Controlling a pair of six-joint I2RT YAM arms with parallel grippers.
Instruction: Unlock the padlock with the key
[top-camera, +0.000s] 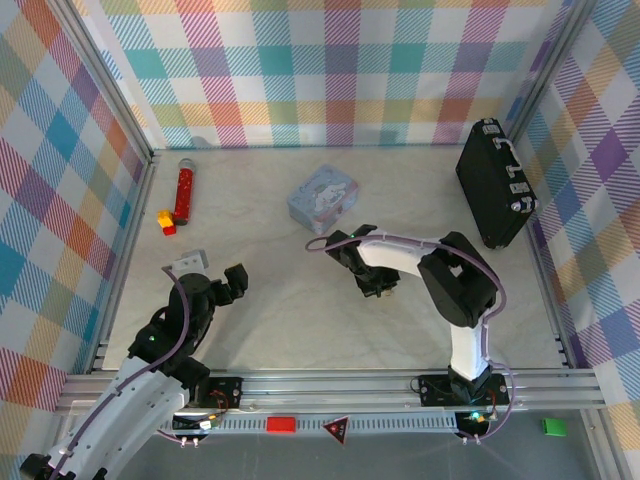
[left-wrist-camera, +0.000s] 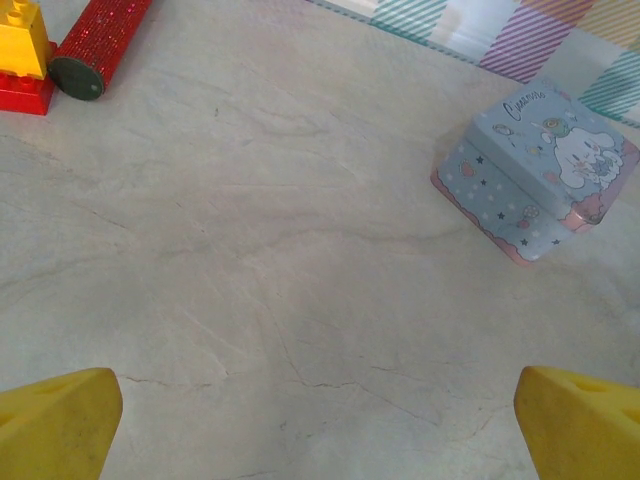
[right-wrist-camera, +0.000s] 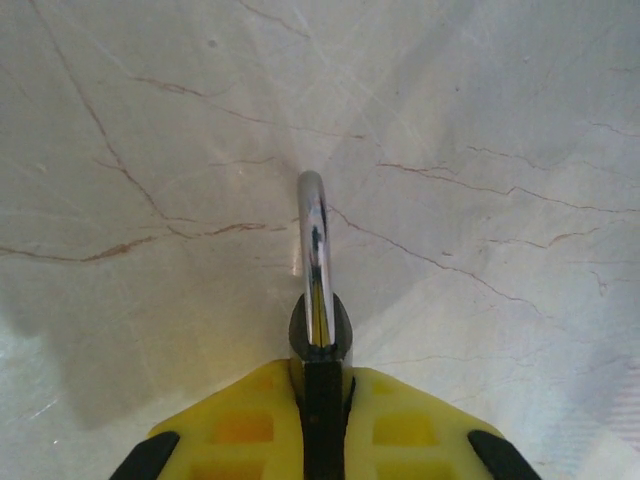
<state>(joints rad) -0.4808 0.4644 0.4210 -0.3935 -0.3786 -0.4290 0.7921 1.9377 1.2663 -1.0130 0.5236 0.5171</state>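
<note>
The left gripper (left-wrist-camera: 320, 430) is hovering over the table (left-wrist-camera: 250, 250) with its yellow fingertips (left-wrist-camera: 55, 425) spread wide. A pale blue box (left-wrist-camera: 535, 175) is lying at the back middle. A red glitter tube (left-wrist-camera: 100, 40) and stacked bricks (left-wrist-camera: 22, 55) are lying far left.

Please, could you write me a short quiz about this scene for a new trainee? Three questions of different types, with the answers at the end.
1. True or false: the left jaws stand wide open.
2. What do the right jaws hold? A) the pale box B) the padlock C) the black case
3. Name the things lying beside the red tube.
Key: 1 true; 2 B; 3 the toy bricks.
</note>
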